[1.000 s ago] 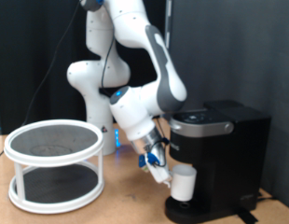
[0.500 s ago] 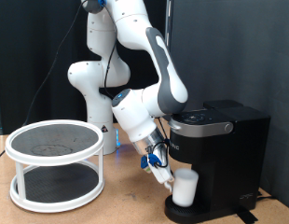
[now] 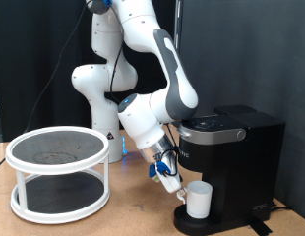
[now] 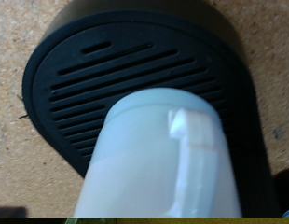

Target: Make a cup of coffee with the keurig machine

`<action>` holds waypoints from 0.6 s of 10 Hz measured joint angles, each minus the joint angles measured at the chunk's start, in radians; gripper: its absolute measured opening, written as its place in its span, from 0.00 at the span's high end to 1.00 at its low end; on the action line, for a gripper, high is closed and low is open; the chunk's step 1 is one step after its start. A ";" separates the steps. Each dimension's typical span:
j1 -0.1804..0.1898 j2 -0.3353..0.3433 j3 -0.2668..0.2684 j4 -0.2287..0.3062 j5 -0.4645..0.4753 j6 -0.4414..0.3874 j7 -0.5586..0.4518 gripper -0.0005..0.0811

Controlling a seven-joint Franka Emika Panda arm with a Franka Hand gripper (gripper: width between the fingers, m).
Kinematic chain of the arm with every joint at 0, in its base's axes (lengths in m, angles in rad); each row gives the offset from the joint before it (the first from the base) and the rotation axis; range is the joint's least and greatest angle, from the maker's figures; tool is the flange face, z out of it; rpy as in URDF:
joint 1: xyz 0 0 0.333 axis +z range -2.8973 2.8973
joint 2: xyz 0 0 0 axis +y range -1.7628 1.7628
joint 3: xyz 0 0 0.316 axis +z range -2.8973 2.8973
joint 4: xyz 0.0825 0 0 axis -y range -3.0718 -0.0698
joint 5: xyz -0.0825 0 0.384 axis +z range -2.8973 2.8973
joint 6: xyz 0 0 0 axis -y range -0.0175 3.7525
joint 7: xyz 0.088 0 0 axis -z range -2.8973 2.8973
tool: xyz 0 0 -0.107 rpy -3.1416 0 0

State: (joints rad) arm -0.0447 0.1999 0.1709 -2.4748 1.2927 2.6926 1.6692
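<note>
The pincer (image 3: pixel 170 179) hangs low over the worktop (image 3: pixel 123 211), angled down toward the base of the keurig machine (image 3: pixel 231 167), at the exterior view's left of the cup (image 3: pixel 199 200) and just beside it; whether its fingers are spread or pressed together I cannot tell, since the blue-tipped hand is small and partly blurred there, and no picture shows the cup between the fingers; the cup, small and white, stands upright on the round drip tray (image 3: pixel 207 222) under the machine's silver-rimmed head, toward the worktop's front right corner in the exterior view; in the wrist view the cup (image 4: pixel 168 159) fills the near field, its handle (image 4: pixel 196 140) turned to the camera, resting on the slotted black drip tray (image 4: pixel 98 75) with bare wood around it; the machine is black and boxy, its lid down; the white arm (image 3: pixel 152 69) bends down from above and behind; a white round two-tier stand (image 3: pixel 57 172) with dark mesh shelves sits near the worktop's left edge, well apart from the machine.
</note>
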 joint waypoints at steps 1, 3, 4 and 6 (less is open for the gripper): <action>-0.006 -0.009 -0.010 -0.019 -0.039 -0.017 0.001 0.15; -0.032 -0.047 -0.043 -0.069 -0.149 -0.102 0.011 0.10; -0.050 -0.069 -0.060 -0.089 -0.171 -0.156 0.003 0.10; -0.091 -0.126 -0.086 -0.121 -0.174 -0.262 -0.033 0.09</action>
State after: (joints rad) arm -0.1354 0.0738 0.0852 -2.5956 1.1191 2.4305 1.6363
